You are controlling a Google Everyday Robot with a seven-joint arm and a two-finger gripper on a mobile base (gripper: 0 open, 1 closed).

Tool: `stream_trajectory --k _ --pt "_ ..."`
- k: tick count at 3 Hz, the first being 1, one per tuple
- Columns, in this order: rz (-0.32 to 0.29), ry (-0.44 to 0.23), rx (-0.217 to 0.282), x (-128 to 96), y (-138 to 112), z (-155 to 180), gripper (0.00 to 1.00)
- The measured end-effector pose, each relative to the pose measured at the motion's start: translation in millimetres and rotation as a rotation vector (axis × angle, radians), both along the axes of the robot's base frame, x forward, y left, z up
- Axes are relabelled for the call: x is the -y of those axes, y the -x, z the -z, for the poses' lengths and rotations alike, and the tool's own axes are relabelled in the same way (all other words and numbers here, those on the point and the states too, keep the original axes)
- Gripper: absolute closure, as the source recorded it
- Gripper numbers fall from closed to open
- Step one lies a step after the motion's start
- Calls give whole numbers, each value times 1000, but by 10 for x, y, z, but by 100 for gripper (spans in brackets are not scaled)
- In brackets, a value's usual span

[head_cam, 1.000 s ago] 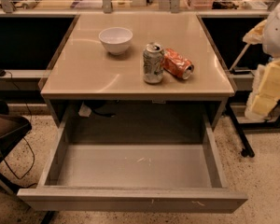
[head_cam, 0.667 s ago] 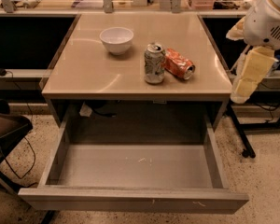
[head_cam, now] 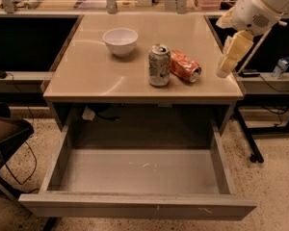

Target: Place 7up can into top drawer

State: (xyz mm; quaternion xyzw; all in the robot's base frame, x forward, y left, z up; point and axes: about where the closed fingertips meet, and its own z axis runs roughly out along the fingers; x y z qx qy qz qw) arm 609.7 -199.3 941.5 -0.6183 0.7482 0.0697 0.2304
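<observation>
The 7up can (head_cam: 159, 65) stands upright near the front middle of the beige table (head_cam: 96, 81), silver-grey with pale green marks. An orange-red dented can (head_cam: 185, 66) lies on its side just right of it, touching or nearly so. The top drawer (head_cam: 139, 173) is pulled fully open below the table, its grey floor bare. My gripper (head_cam: 229, 54) hangs from the white arm at the upper right, above the table's right edge, right of both cans and holding nothing.
A white bowl (head_cam: 120, 41) sits on the table behind and left of the cans. A black chair (head_cam: 5, 134) stands at the left. A table leg with a caster (head_cam: 253, 153) and a small bottle (head_cam: 281, 67) are at the right.
The arm and gripper have moved left and back, from the right edge of the view toward the table's right edge. The cans, bowl and drawer have not moved.
</observation>
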Motion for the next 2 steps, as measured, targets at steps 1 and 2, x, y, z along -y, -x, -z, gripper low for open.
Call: stream_trajectory --k 1,2 --pt "0 0 0 0 0 0 0" --pt "-66 -113 14 -135 1 -16 0"
